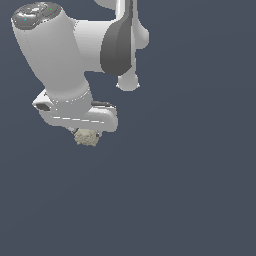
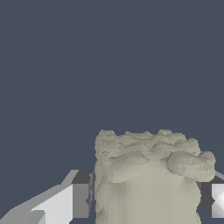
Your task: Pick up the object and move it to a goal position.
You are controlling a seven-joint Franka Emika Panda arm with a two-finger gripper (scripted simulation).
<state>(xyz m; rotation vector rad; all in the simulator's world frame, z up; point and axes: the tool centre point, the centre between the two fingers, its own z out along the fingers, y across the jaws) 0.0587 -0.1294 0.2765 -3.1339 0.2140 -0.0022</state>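
Note:
The object [image 1: 87, 137] is a small beige-tan, mottled, rough lump that sticks out just under the white hand of my arm in the exterior view. In the wrist view the object [image 2: 148, 179] fills the space between my two fingers, with one fingertip [image 2: 81, 200] against one side and the other against the opposite side. My gripper [image 2: 148, 201] is shut on the object. In the exterior view my gripper [image 1: 88, 134] has its fingers mostly hidden behind the hand and the lump. No goal marker shows in either view.
A plain dark blue-grey surface [image 1: 190, 190] fills both views. The white arm links [image 1: 55, 55] take up the upper part of the exterior view's left.

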